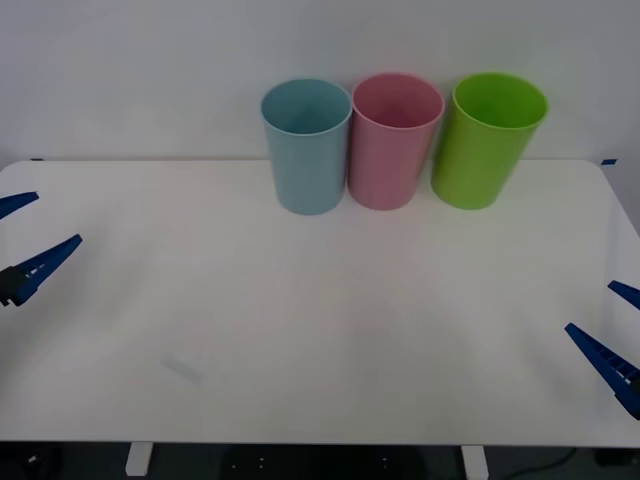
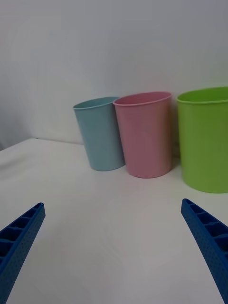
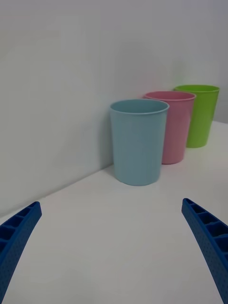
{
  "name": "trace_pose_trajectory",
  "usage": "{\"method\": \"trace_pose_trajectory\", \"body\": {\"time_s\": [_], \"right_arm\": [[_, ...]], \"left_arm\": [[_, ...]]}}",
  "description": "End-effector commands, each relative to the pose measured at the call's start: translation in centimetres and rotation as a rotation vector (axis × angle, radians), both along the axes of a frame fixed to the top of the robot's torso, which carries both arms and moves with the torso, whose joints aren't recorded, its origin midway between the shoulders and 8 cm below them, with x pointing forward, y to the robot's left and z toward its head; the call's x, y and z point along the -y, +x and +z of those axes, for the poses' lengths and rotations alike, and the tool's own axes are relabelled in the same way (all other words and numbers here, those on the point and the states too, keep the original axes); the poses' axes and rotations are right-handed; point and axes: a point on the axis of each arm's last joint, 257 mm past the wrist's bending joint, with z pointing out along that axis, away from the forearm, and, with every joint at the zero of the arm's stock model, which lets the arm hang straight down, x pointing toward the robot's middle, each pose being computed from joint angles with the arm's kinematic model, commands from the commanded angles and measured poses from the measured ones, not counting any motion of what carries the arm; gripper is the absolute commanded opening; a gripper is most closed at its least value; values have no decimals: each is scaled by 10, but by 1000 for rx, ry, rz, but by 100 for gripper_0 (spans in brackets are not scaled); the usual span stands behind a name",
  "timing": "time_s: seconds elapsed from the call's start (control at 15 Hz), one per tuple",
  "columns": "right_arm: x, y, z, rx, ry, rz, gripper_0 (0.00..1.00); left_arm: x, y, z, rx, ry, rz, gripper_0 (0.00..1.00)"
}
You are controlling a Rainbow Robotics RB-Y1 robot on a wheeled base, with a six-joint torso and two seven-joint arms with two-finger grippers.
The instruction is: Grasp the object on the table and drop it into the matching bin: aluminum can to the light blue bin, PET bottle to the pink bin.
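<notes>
The white table (image 1: 320,330) carries the light blue bin (image 1: 306,146) and the pink bin (image 1: 394,140) side by side at its far edge. No aluminum can or PET bottle is in view. My left gripper (image 1: 25,235) hangs open at the table's left edge with nothing between its fingers. At the right edge my right gripper (image 1: 615,325) is open too and holds nothing. In the left wrist view the light blue bin (image 3: 138,141) stands closest, with the pink bin (image 3: 173,126) behind it. The right wrist view has the light blue bin (image 2: 100,133) and the pink bin (image 2: 145,134) ahead.
A lime green bin (image 1: 488,139) stands right of the pink one, touching or nearly touching it. A white wall rises straight behind the three bins. A faint grey smudge (image 1: 182,369) marks the tabletop near the front left.
</notes>
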Motion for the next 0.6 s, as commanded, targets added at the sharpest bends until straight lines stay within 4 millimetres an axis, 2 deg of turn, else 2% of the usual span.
{"method": "trace_pose_trajectory", "body": {"time_s": [0.07,0.4,0.6], "right_arm": [[0,0,0,0,0,0,100],[0,0,0,0,0,0,100],[0,0,0,0,0,0,100]], "left_arm": [[-11,-24,-9,-25,10,5,100],[-24,-55,-20,-68,-17,27,100],[-21,-60,-18,-66,-35,15,100]]}}
